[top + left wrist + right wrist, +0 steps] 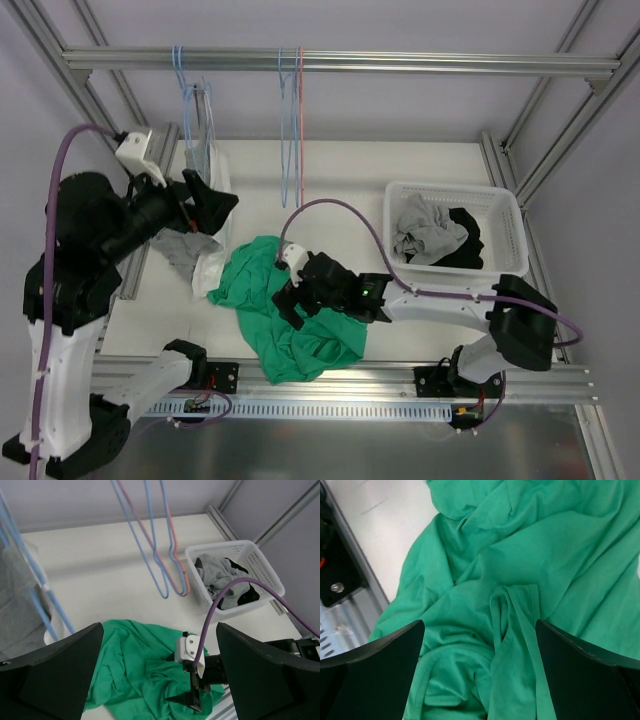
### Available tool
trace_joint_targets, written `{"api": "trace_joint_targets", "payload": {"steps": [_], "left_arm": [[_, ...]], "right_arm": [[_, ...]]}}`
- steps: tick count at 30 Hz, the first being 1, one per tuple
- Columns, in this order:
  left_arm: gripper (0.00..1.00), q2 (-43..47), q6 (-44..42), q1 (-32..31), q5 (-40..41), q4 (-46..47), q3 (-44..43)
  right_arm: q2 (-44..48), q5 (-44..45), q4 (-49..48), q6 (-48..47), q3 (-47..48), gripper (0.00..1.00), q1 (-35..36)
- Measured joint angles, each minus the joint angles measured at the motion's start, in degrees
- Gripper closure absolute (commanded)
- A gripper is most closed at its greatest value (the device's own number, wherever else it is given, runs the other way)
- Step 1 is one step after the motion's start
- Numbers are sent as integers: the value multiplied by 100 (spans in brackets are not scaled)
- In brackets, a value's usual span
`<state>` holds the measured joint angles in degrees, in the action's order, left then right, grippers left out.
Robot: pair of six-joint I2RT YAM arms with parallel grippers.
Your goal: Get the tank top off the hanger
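Tank top, green soft jersey (255, 280), lies crumpled on white table (340, 170), directly beneath right gripper (288, 300). No hanger in it that I can see. Right gripper's fingers are spread wide with nothing pinched, strap fold lying between them. Reads as off the hanger already, but right gripper is about to close on the top. Left gripper (215, 205) is up high, fingers also apart and empty. Just beside it, grey-white garment (205, 165) hangs on light-blue wire hanger (190, 100). Can't tell if that's next. Past right gripper's wrist: white plastic basket (450, 187) of clothes.
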<state>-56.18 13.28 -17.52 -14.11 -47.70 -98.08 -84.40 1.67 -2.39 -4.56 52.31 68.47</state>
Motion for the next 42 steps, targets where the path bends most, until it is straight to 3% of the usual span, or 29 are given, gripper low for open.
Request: {"api": "trace_joint_targets", "payload": {"steps": [9,19,20,21,24,25,33,42], "left_arm": [[1,2614,-55,0,1412,411,2905],[1,3261,-221,0,2249,813,4280],[1,3298,-223,0,2286,844,4345],[1,3331,-225,0,2337,859,4391],[1,3423,-229,0,2409,968,4472],[1,3453,-232,0,2430,1010,4496],[1,3764,-243,0,2581,1172,4787],[1,4345,-232,0,3091,1202,4966]], "right_arm": [[-1740,745,341,-765,1311,1,181],[-2835,1580,920,-796,2079,2,87],[-2865,1563,955,-706,2107,7,72],[-2868,1539,977,-629,2114,33,61],[-2872,1307,957,-382,2035,93,44],[-2852,1263,868,-308,1958,100,46],[-1902,1272,796,-37,935,100,70],[442,1845,1167,-76,697,100,190]]}}
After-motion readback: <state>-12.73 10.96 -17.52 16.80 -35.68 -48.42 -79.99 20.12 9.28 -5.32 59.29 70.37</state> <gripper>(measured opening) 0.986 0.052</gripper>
